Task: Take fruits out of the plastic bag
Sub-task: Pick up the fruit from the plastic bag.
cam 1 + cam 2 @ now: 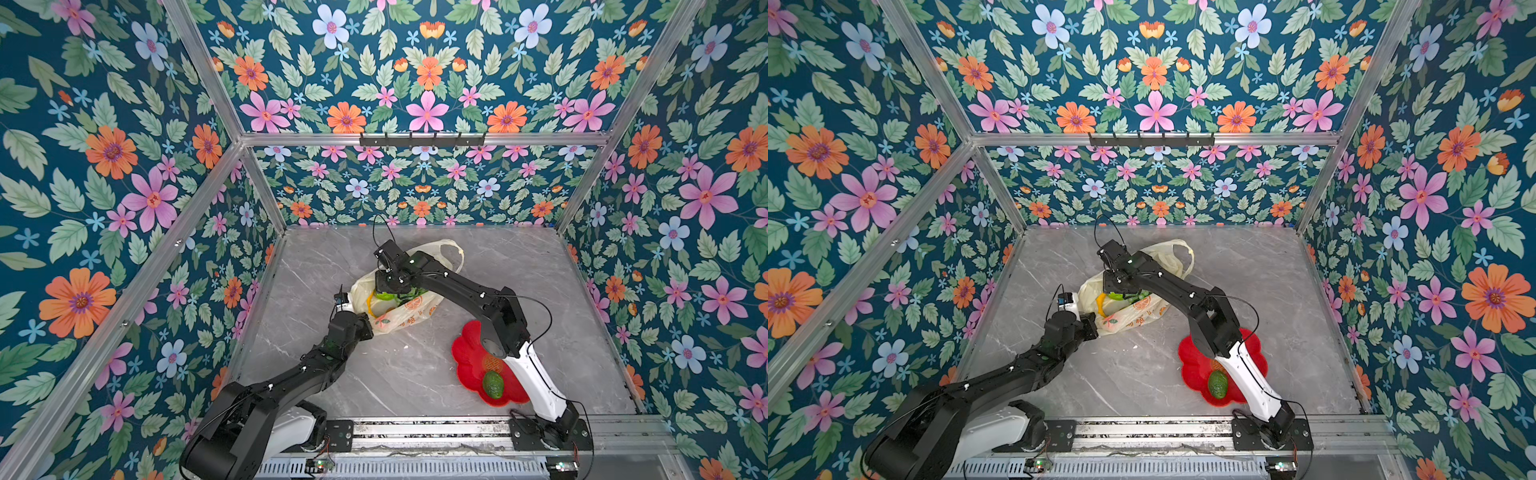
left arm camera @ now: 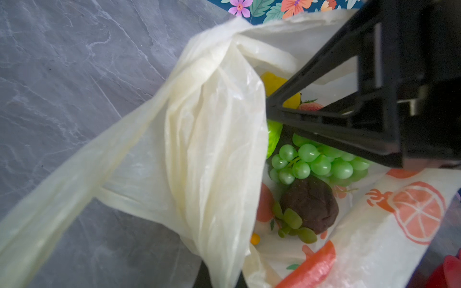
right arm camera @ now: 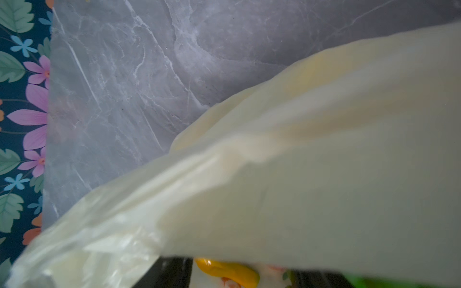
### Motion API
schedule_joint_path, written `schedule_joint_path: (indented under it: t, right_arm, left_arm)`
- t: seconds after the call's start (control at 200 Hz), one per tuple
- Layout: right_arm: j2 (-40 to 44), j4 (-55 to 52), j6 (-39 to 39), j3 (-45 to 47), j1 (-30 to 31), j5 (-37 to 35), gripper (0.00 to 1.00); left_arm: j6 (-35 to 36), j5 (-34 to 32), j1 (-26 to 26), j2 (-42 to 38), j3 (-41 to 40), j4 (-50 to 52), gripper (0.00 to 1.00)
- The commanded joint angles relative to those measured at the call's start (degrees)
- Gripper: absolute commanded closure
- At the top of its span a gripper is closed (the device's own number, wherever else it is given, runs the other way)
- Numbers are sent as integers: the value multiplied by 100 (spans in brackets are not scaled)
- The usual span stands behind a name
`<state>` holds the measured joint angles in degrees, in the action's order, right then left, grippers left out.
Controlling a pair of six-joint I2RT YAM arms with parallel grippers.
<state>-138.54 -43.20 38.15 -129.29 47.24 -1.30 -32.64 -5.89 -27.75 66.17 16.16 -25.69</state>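
The pale-yellow plastic bag [image 1: 399, 318] [image 1: 1133, 318] lies mid-table with its mouth held wide. My left gripper [image 1: 370, 326] [image 2: 219, 279] is shut on the bag's near-left rim. My right gripper [image 1: 388, 291] [image 3: 244, 276] reaches down into the mouth, jaws apart, with the yellow banana [image 3: 227, 271] [image 2: 272, 82] lying between its fingers. Also inside are a green grape bunch [image 2: 316, 162], a dark mangosteen [image 2: 309, 207], a strawberry [image 2: 310, 106] and part of a bright green fruit [image 2: 273, 139]. A green avocado [image 1: 493, 384] [image 1: 1217, 384] lies outside the bag on the plate.
The red flower-shaped plate [image 1: 467, 357] [image 1: 1192, 361] sits near right, partly under my right arm. Floral walls enclose the grey marble table [image 1: 407, 374] on three sides. A black hook rail [image 1: 422, 140] hangs on the back frame.
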Motion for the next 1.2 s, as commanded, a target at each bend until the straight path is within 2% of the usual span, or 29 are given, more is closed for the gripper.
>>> schedule_joint_path:
  t: [0.0,0.47,0.745,0.84,1.195]
  right_arm:
    - [-133,-257,7,-197,-4,-183,38]
    - [-664,-426,61,-691,-5,-432,35]
    - [-1047,-488,34,-1101,-29,-500,23]
    - [-1180,-510,6,-1283,-35,-485,23]
    - [-980,-400,-181,-1189,-31,-525,36]
  left_arm:
    - [65,-4,2,-11,45,12,100]
    - [74,0,6,-115,22,29,100]
    - [78,27,6,-142,13,29,100]
    - [83,18,6,-153,10,29,100]
    - [83,0,6,-148,17,38,100]
